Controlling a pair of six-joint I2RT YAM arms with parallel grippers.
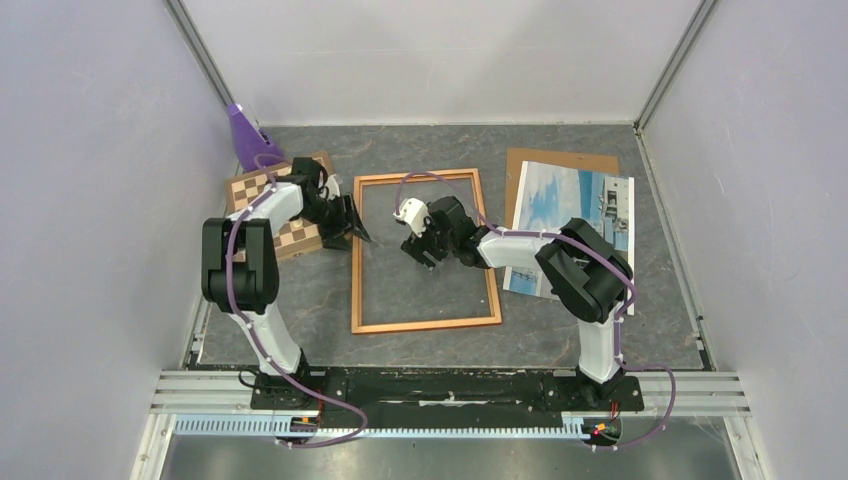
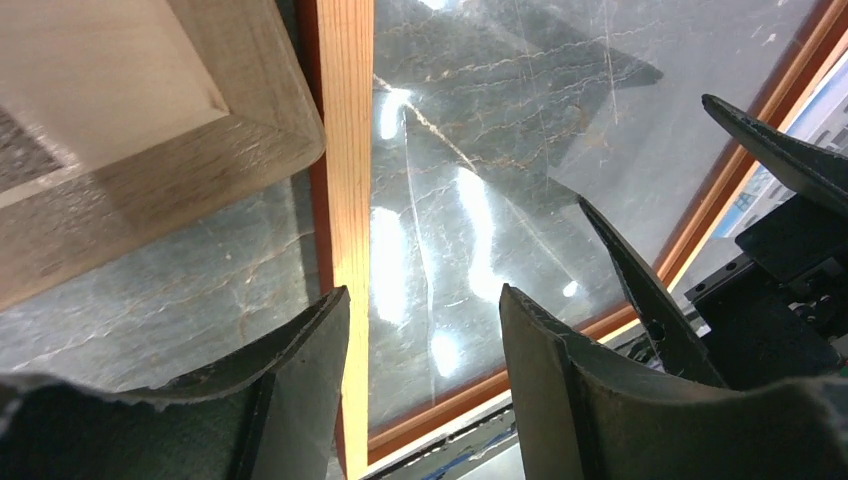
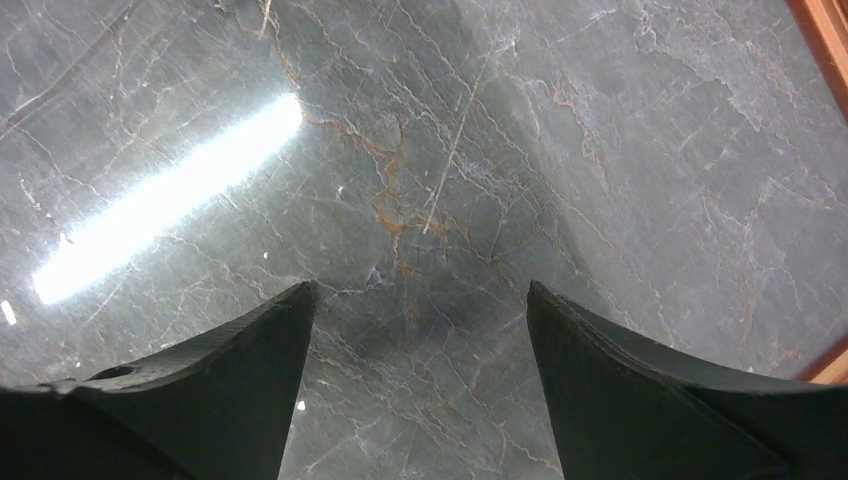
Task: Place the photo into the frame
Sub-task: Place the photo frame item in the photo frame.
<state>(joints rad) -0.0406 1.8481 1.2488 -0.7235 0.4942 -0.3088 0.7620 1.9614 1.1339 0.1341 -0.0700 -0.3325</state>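
Partly behind the right arm (image 1: 580, 265), the photo (image 1: 560, 195); left gripper (image 2: 425, 300), right gripper (image 3: 420, 290) both spread.

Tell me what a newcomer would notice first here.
The orange-brown frame lies flat in the middle with no picture in it, the left end effector open over its left rail and the right end effector open above its middle. The photo of a building lies to its right on a brown panel; a chessboard sits left.

Plain white walls (image 1: 430, 60) enclose a grey marbled table (image 1: 430, 345) streaked with glare.
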